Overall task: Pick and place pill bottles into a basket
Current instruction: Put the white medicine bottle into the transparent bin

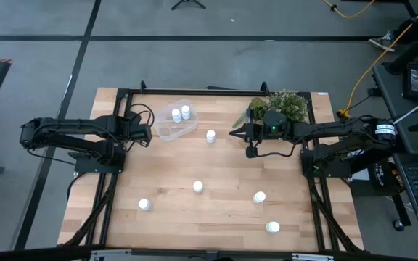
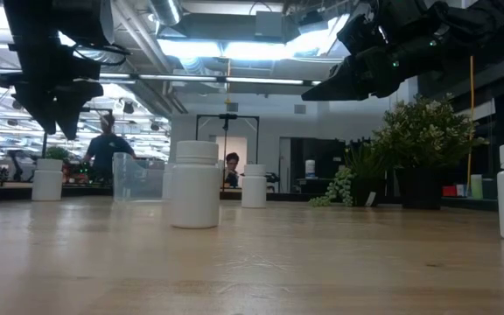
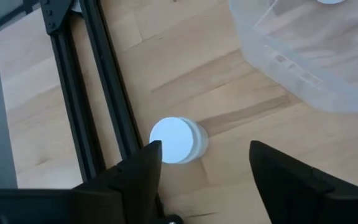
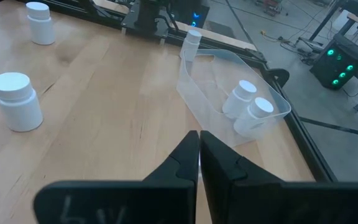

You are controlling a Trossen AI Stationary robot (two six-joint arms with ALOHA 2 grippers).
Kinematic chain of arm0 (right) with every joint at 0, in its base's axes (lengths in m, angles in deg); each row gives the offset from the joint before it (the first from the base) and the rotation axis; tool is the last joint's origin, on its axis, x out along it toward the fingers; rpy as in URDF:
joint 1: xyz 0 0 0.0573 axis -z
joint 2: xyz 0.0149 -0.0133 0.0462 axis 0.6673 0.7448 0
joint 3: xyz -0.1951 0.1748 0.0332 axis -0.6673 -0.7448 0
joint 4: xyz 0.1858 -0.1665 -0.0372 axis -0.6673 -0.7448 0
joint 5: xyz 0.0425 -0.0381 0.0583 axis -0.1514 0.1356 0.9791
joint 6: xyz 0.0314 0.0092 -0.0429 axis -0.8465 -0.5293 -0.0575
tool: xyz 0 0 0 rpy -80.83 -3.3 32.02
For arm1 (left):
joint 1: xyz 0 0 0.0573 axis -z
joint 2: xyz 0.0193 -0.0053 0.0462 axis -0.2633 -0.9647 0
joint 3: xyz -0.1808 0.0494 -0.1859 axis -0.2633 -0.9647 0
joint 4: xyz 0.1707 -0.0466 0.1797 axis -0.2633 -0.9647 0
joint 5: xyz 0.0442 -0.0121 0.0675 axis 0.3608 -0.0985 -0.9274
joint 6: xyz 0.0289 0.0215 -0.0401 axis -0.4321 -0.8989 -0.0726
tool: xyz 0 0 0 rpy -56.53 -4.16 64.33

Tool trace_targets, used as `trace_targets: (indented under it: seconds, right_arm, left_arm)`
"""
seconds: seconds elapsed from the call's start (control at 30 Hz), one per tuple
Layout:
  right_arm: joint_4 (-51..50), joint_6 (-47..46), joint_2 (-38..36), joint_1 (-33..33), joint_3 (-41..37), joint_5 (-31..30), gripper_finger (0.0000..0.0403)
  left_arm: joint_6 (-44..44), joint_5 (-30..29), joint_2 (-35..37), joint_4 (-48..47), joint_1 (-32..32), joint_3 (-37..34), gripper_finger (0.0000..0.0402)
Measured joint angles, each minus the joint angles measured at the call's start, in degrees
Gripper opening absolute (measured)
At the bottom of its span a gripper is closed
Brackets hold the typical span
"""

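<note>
The clear basket (image 1: 176,122) sits at the table's far left with two white pill bottles (image 4: 248,107) inside. My left gripper (image 3: 204,163) hangs open above the table just left of the basket. Below it, a pill bottle (image 3: 179,140) stands upright on the wood beside the black frame rail (image 3: 107,81), outside the basket; in the low view this bottle (image 2: 47,179) is well below the fingers. My right gripper (image 4: 199,146) is shut and holds nothing, raised over the table's far middle by the plant. Another bottle (image 1: 210,135) stands between the basket and my right gripper.
Several more bottles stand on the near half of the table, such as one at the middle (image 1: 198,186) and one at the near right (image 1: 272,227). A green plant (image 1: 281,106) stands at the far edge behind my right arm. People show in the room beyond (image 2: 105,149).
</note>
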Motion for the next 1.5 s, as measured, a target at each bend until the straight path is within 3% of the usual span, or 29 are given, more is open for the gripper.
trace_targets:
  seconds: [0.47,0.8,1.07,1.5]
  right_arm:
    - [0.0,-0.1,0.0,0.0,0.0,0.0,0.0019]
    - [0.1,-0.1,0.0,0.0,0.0,0.0,0.0019]
    - [0.5,-0.2,0.0,0.0,0.0,0.0,0.0019]
    - [0.5,-0.2,0.0,0.0,0.0,0.0,0.0019]
  left_arm:
    - [3.5,-1.6,0.0,-0.1,-0.6,0.0,0.0251]
    - [4.8,-2.0,-2.2,-0.1,-5.0,0.0,0.0251]
    - [0.7,0.1,-6.1,0.1,-9.8,0.0,0.0251]
    - [-4.4,5.1,-6.2,1.7,-14.7,-0.1,0.0251]
